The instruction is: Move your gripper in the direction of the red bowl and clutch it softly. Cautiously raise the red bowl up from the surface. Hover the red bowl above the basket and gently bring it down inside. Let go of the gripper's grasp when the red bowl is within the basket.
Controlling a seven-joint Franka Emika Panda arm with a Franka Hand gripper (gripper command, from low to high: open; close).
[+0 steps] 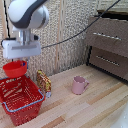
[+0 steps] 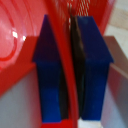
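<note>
Pincer [image 1: 21, 56] clamped on the rim of the bowl [image 1: 14, 68] — one blue finger [image 2: 49, 75] inside the wall, the other outside. The bowl hangs directly beneath the pincer, clear of the counter [image 1: 95, 102], above the basket [image 1: 29, 103] — over its far end.

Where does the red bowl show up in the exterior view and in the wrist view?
Exterior view: the red bowl hangs under the end effector, above the basket's far end, at the exterior view's left.
Wrist view: the red bowl's rim runs between the two blue fingers, filling the close-up.
Shared landmark: the basket, whose mesh shows behind the fingers.
</note>
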